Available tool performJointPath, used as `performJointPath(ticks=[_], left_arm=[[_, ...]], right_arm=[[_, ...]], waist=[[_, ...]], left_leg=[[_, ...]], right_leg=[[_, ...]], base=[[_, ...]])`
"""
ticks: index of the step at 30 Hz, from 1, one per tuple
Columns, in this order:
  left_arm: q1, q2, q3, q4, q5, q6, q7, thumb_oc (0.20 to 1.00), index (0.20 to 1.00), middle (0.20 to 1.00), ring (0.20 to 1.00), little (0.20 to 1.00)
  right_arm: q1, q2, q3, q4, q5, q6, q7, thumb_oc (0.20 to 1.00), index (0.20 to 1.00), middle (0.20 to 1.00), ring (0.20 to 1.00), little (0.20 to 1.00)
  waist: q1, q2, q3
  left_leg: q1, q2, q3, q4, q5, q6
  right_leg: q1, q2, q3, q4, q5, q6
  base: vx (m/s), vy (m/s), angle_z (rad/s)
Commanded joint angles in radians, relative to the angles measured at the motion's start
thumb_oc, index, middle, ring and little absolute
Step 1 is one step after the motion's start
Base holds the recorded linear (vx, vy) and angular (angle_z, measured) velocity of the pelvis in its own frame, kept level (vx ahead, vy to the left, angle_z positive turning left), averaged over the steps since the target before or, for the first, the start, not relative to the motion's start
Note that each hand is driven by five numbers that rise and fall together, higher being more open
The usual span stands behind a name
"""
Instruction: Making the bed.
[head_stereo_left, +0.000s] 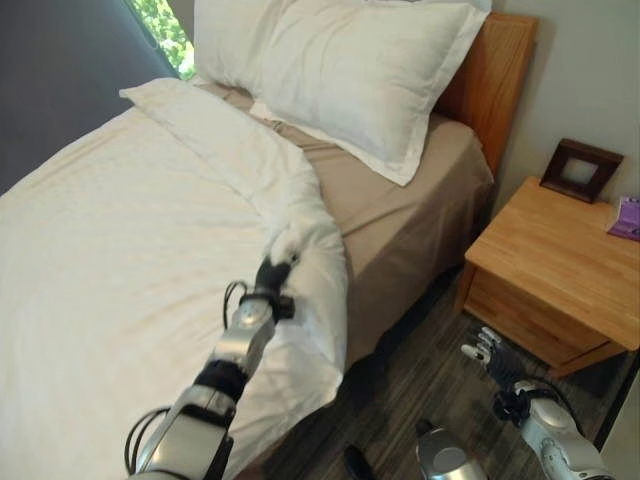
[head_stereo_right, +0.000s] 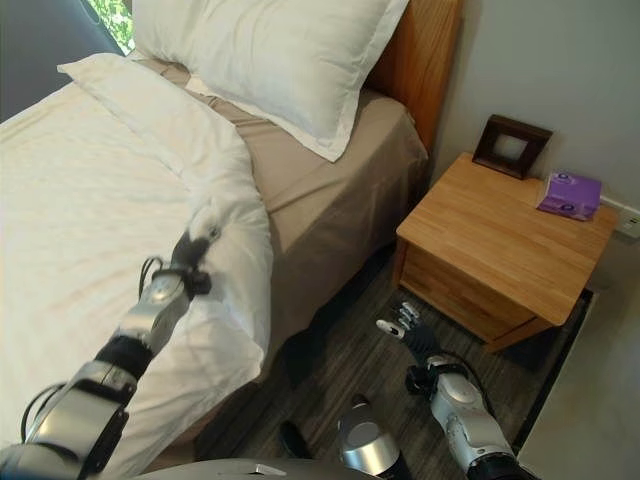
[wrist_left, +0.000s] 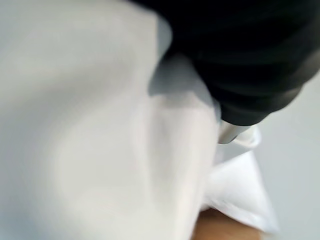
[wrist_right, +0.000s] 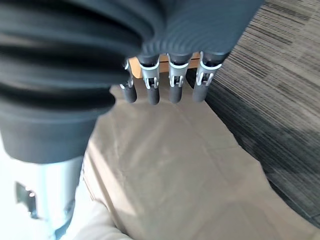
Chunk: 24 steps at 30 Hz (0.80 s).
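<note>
Left hand (head_stereo_left: 272, 272): I have it out over the near side of the bed, buried in a bunched fold of the white duvet (head_stereo_left: 110, 240). The fingers are wrapped in cloth, so I cannot tell whether they are clamped on it.

Duvet: covers most of the bed, top edge folded back in a diagonal band running from the far corner toward the near edge. The fold bunches where my left hand sits. My guess is this corner is the one to pull up toward the pillows.

Brown sheet (head_stereo_left: 400, 220): bare between the fold and the pillows, draping down the side of the bed.

Pillows (head_stereo_left: 350, 70): two white ones, stacked against the wooden headboard (head_stereo_left: 495, 80), already in place.

Right hand (head_stereo_right: 405, 325): hanging low over the dark carpet (head_stereo_right: 330, 370), between bed and nightstand, fingers straight and apart, holding nothing. I judge it parked clear of the cloth.

Nightstand (head_stereo_right: 500, 240): wooden, just beside the bed; a dark picture frame (head_stereo_right: 511, 146) and a purple packet (head_stereo_right: 568, 194) sit at its back.

Progress: partway; near corner not yet drawn up.
</note>
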<state>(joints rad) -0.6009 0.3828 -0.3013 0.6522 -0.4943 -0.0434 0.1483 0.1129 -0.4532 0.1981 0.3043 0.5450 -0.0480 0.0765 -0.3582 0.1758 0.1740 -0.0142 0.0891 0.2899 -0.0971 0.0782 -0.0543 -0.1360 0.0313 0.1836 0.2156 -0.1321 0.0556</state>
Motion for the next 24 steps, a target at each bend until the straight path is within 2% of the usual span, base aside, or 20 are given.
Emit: performJointPath(ticks=[1,5,9,14,15,16,17,18,19,20,24], left_arm=[[-0.226,0.033,0.009,0.056,-0.038,-0.110,0.024,0.200,0.200,0.200,0.200,0.200],[-0.357,0.017,-0.022,0.123,-0.036,-0.126,0.047,0.200,0.200,0.200,0.200,0.200],[-0.388,-0.023,-0.054,0.193,0.005,-0.106,0.026,0.200,0.200,0.200,0.200,0.200],[-0.355,-0.123,-0.087,0.182,0.009,-0.102,-0.001,0.200,0.200,0.200,0.200,0.200],[-0.354,-0.124,-0.087,0.182,0.009,-0.102,-0.001,0.200,0.200,0.200,0.200,0.200],[-0.314,-0.176,-0.135,0.161,0.024,-0.088,-0.036,0.200,0.200,0.200,0.200,0.200],[-0.314,-0.176,-0.135,0.161,0.024,-0.088,-0.036,0.200,0.200,0.200,0.200,0.200],[-0.307,-0.186,-0.152,0.149,0.035,-0.084,-0.047,0.338,0.338,0.338,0.338,0.338],[-0.299,-0.200,-0.183,0.129,0.046,-0.075,-0.072,0.533,0.533,0.533,0.533,0.533],[-0.289,-0.207,-0.206,0.105,0.050,-0.072,-0.088,1.000,1.000,1.000,1.000,1.000],[-0.248,-0.246,-0.314,-0.035,0.070,-0.059,-0.148,1.000,1.000,1.000,1.000,1.000]], right_arm=[[-0.002,0.027,0.018,-0.021,-0.027,-0.038,0.025,1.000,1.000,1.000,1.000,1.000],[-0.002,0.031,0.016,-0.016,0.002,-0.050,0.020,1.000,1.000,1.000,1.000,1.000],[0.014,0.026,0.018,-0.006,0.008,-0.048,0.027,1.000,1.000,1.000,1.000,1.000],[0.012,0.023,0.019,0.005,0.020,-0.047,0.024,1.000,1.000,1.000,1.000,1.000],[0.013,0.023,0.019,0.005,0.020,-0.047,0.024,1.000,1.000,1.000,1.000,1.000],[0.005,0.023,0.023,0.014,0.028,-0.043,0.021,1.000,1.000,1.000,1.000,1.000],[0.005,0.023,0.022,0.014,0.028,-0.043,0.021,1.000,1.000,1.000,1.000,1.000],[0.001,0.021,0.023,0.014,0.028,-0.042,0.021,1.000,1.000,1.000,1.000,1.000],[-0.005,0.018,0.023,0.017,0.030,-0.040,0.020,1.000,1.000,1.000,1.000,1.000],[-0.008,0.017,0.025,0.017,0.031,-0.038,0.021,1.000,1.000,1.000,1.000,1.000],[-0.016,0.016,0.023,0.030,0.031,-0.032,0.014,1.000,1.000,1.000,1.000,1.000]], waist=[[-0.036,-0.063,-0.015],[-0.073,-0.062,-0.005],[-0.104,-0.061,0.003],[-0.125,-0.054,0.019],[-0.124,-0.053,0.019],[-0.127,-0.046,0.028],[-0.127,-0.046,0.027],[-0.127,-0.043,0.031],[-0.126,-0.039,0.035],[-0.125,-0.036,0.038],[-0.114,-0.025,0.046]], left_leg=[[0.146,-0.040,0.020,0.010,-0.086,-0.035],[0.150,-0.037,0.065,0.010,-0.090,-0.038],[0.161,-0.035,0.103,0.010,-0.096,-0.040],[0.163,-0.036,0.125,0.010,-0.098,-0.040],[0.163,-0.036,0.125,0.010,-0.098,-0.040],[0.162,-0.037,0.129,0.010,-0.097,-0.039],[0.162,-0.037,0.130,0.010,-0.097,-0.039],[0.162,-0.036,0.129,0.010,-0.096,-0.039],[0.162,-0.037,0.128,0.010,-0.096,-0.038],[0.162,-0.038,0.126,0.010,-0.095,-0.038],[0.160,-0.040,0.108,0.010,-0.093,-0.036]], right_leg=[[0.153,-0.056,-0.003,-0.303,0.178,0.076],[0.129,-0.043,0.033,-0.303,0.191,0.087],[0.124,-0.034,0.058,-0.303,0.192,0.093],[0.112,-0.031,0.074,-0.303,0.197,0.094],[0.112,-0.031,0.074,-0.303,0.198,0.094],[0.110,-0.030,0.076,-0.303,0.199,0.092],[0.110,-0.030,0.076,-0.303,0.199,0.092],[0.110,-0.030,0.075,-0.303,0.200,0.091],[0.111,-0.030,0.073,-0.303,0.199,0.090],[0.111,-0.031,0.072,-0.303,0.199,0.090],[0.119,-0.039,0.052,-0.303,0.195,0.086]], base=[[0.00,-0.013,-0.09],[0.00,-0.019,-0.23],[0.02,-0.012,-0.35],[0.00,-0.010,-0.19],[0.00,-0.020,-0.10],[0.00,-0.013,-0.14],[0.00,-0.015,-0.13],[-0.01,-0.003,-0.05],[0.00,0.000,0.00],[0.00,0.000,0.00],[-0.01,-0.003,0.05]])
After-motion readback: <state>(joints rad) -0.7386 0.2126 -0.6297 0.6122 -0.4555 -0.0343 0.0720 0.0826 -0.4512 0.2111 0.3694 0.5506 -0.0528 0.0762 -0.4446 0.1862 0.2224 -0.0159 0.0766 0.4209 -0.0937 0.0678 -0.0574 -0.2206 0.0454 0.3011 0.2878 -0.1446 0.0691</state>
